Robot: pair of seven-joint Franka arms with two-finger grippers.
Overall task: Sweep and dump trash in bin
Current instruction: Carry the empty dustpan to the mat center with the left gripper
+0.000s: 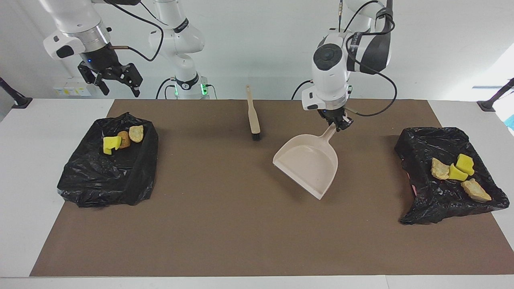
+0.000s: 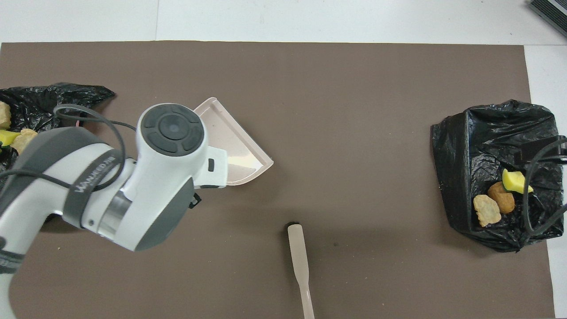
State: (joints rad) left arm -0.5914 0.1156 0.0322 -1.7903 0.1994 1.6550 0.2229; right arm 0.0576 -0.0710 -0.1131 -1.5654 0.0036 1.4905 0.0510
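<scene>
Left hand pinches the handle of the beige plastic dustpan, fingers pressed onto it; we see the pan tilted over the middle of the brown mat on the counter, its open lip pointing away from the robots, and we cannot tell whether the lip touches the mat. Pan interior is empty. Right hand hangs with fingers spread, raised over the counter's edge at the right arm's end, holding nothing; that arm waits.

Trash: yellow foam chunks and tan bread-like lumps lie in the black bag-lined bin at the left arm's end. A second group, one yellow chunk and two tan lumps, lies in the other black bag-lined bin at the right arm's end. We see no chunks or lumps loose on the mat.

Beige long-handled brush with black bristles lies on the mat near the robots, bristle end pointing away from them, just beside the dustpan toward the right arm's end, untouched.

Judgement: sweeping and dumping look done; the step in hand is putting the dustpan down. Next move calls for lowering the pan flat onto the mat beside the brush, then releasing the handle without dragging it.
</scene>
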